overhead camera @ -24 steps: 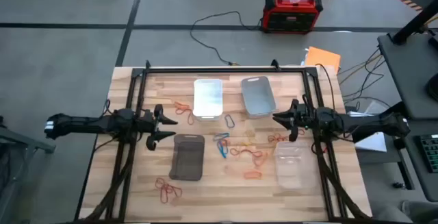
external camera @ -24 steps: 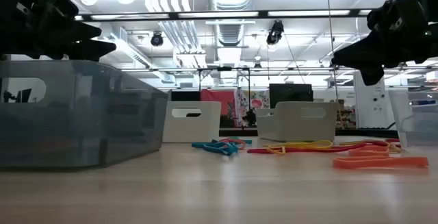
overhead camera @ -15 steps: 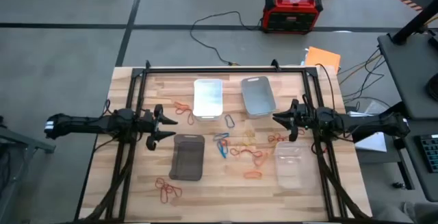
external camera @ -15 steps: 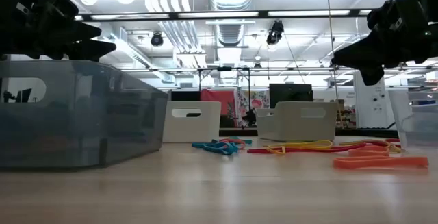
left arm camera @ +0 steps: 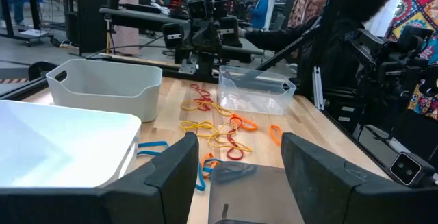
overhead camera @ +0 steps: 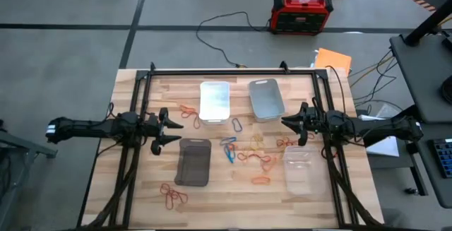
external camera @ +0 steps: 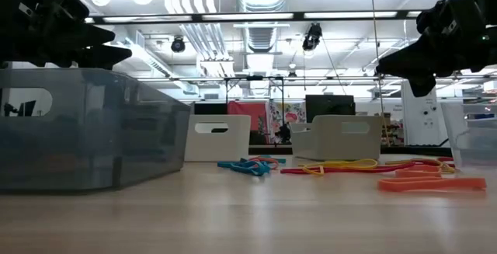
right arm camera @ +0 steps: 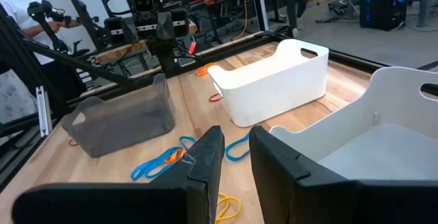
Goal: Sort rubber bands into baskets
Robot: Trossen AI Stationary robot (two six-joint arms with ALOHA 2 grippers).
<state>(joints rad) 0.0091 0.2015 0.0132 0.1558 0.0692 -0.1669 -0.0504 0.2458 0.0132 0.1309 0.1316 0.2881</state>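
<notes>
The work surface is a pale wooden table (overhead camera: 141, 188) of jointed planks inside a black metal frame. Four small rounded-corner plastic baskets rest on it: a white one (overhead camera: 215, 101) and a light grey one (overhead camera: 266, 98) toward the far edge, a dark smoky translucent one (overhead camera: 193, 162) nearer the front on the left, and a clear one (overhead camera: 298, 169) toward the right edge. Thin elastic rubber bands (overhead camera: 247, 155) lie loose between them: blue, orange, red and yellow loops at the centre, an orange cluster (overhead camera: 188, 110) beside the white basket, a red cluster (overhead camera: 171, 196) near the front-left corner.

The left gripper (overhead camera: 172, 130) hangs above the left side, just beside the smoky basket, fingers spread and empty. The right gripper (overhead camera: 287, 123) hangs between the grey and clear baskets, fingers set close with a narrow gap, holding nothing (both are well clear of the tabletop in the low view).

Beyond the far edge, on the floor, sit a red-black box (overhead camera: 301, 12) and trailing cables. The front-centre boards are bare.
</notes>
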